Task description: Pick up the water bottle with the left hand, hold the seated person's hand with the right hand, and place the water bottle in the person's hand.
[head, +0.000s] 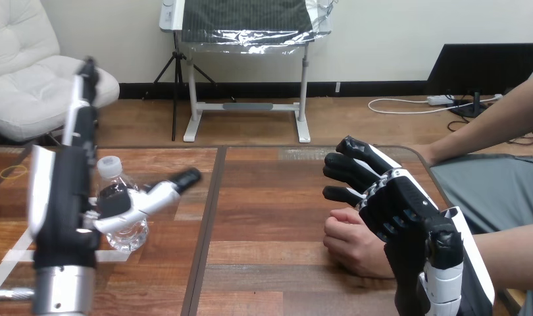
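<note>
Head view. A small clear plastic water bottle (131,236) with a white screw cap stands on the brown wooden table (270,217), left of centre, just beside my left hand (63,197). That hand is spread wide: fingers straight up, thumb slanting across the bottle's front, nothing gripped. My right hand (389,204) hangs loosely open above the person's hand (349,247), a fist on the table; no clasp seen. Bottle likely light, thin-walled, slick; grip mid-body, gently. Long axis vertical, cap up.

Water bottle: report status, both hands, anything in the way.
Left hand open, thumb across the water bottle's front. Water bottle upright on the table, not lifted. Right hand over the person's hand, hold unclear. Nothing in the way.
</note>
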### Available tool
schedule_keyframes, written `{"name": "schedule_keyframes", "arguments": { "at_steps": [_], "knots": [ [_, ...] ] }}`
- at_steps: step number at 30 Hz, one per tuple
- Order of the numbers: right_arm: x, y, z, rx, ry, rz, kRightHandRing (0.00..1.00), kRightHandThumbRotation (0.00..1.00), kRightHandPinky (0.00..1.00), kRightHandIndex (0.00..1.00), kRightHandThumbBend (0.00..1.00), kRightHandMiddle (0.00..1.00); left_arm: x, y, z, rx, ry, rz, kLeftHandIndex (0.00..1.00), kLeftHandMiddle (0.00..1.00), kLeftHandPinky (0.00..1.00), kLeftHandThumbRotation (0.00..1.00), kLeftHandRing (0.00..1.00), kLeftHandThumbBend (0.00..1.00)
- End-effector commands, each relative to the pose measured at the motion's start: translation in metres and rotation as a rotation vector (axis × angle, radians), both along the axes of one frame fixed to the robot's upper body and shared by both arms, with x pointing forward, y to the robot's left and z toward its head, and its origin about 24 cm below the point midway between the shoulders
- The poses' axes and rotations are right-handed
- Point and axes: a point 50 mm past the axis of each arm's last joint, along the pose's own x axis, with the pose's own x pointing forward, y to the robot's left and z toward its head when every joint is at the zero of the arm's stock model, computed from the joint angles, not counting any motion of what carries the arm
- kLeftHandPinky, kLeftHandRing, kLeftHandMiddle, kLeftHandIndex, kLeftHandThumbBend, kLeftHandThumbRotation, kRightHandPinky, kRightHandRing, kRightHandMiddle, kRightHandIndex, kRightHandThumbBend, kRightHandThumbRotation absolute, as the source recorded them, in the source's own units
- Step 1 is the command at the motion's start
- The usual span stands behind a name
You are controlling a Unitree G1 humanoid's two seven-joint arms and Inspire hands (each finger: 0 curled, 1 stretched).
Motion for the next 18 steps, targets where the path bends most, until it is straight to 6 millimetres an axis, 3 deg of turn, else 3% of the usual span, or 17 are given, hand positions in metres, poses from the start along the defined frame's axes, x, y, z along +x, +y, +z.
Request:
{"name": "schedule_keyframes", "arguments": {
  "at_steps": [1,18],
  "knots": [
    [0.009,0.002,0.015,0.018,-0.086,0.004,0.83,1.0,0.77,0.84,0.82,0.82,0.01,0.007,0.019,0.023,-0.091,0.031,0.99,1.0,1.0,0.19,1.0,1.0],
    [0.01,0.002,0.014,0.02,-0.087,0.009,0.83,1.0,0.76,0.84,0.82,0.82,0.022,0.018,0.031,0.013,-0.109,0.112,0.99,1.0,1.0,0.19,1.0,1.0]
  ]
}}
